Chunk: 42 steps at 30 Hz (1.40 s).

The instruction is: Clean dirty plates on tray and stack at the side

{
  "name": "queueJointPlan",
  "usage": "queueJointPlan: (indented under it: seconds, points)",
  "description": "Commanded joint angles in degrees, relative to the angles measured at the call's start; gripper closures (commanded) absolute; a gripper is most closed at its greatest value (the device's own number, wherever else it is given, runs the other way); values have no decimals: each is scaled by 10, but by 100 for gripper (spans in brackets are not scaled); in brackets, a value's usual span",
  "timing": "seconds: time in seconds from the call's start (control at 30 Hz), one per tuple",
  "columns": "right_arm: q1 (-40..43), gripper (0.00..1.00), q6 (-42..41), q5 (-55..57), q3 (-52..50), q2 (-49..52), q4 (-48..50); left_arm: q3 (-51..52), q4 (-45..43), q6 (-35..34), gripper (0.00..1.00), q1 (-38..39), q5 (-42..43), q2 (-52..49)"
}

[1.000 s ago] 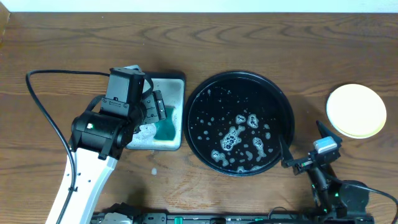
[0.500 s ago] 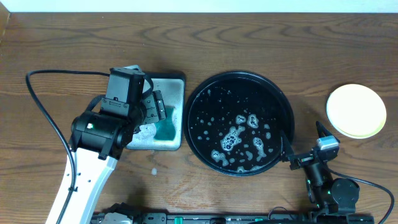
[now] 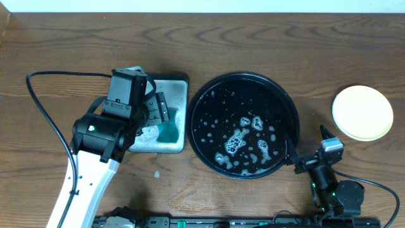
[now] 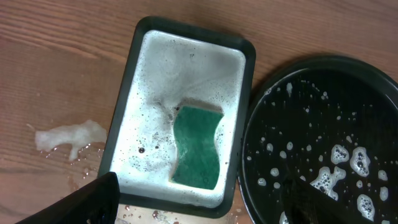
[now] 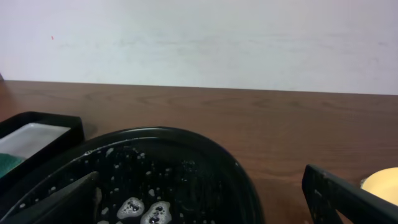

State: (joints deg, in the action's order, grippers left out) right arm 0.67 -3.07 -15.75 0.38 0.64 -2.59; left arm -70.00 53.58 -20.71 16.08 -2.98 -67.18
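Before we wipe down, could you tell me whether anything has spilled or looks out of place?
Yes: a blob of white foam lies on the bare wood beside the sponge tray, outside it, with wet drops near its edge. Suds also dot the black tray.

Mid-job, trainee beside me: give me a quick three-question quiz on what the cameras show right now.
1. True or false: a plate lies on the black tray.
2. Where is the teal sponge? A: in the metal tray. B: on the black tray. C: between the left gripper's fingers.
3. Fill in: the left gripper and the right gripper both stand ____.

Key
1. False: the black tray holds only foam; the yellow plate sits on the table to its right.
2. A.
3. Open, with nothing held.
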Motion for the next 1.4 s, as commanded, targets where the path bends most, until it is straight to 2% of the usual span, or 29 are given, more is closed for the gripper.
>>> queueJointPlan:
  seconds: [0.0, 0.1, 0.27, 0.33, 0.53, 0.6, 0.77, 0.97, 1.13, 1.37]
  points:
    - [8, 1, -10, 5, -1, -2, -4, -12, 0, 5, 17, -2, -4, -2]
    - [8, 1, -10, 5, -1, -2, -4, -7, 9, 6, 17, -2, -8, 15]
    - [8, 1, -10, 5, -1, -2, -4, 40, -6, 8, 17, -20, -52, 118]
    - [8, 1, -9, 5, -1, -2, -4, 80, -57, 11, 17, -42, -37, 178]
    - [8, 1, -10, 5, -1, -2, -4, 247, -246, 111, 17, -139, 112, 344]
    - [8, 1, -10, 5, -1, -2, -4, 299, -287, 133, 17, -151, 131, 398]
    - [8, 1, -10, 5, -1, -2, -4, 420, -361, 149, 17, -151, 126, 540]
    - [8, 1, -10, 5, -1, -2, -4, 527, -397, 149, 17, -151, 98, 665]
    - [8, 1, -9, 5, -1, -2, -4, 576, -440, 145, 17, -150, 93, 671]
    - [8, 1, -10, 5, -1, -2, -4, 672, -558, 145, 17, -150, 90, 671]
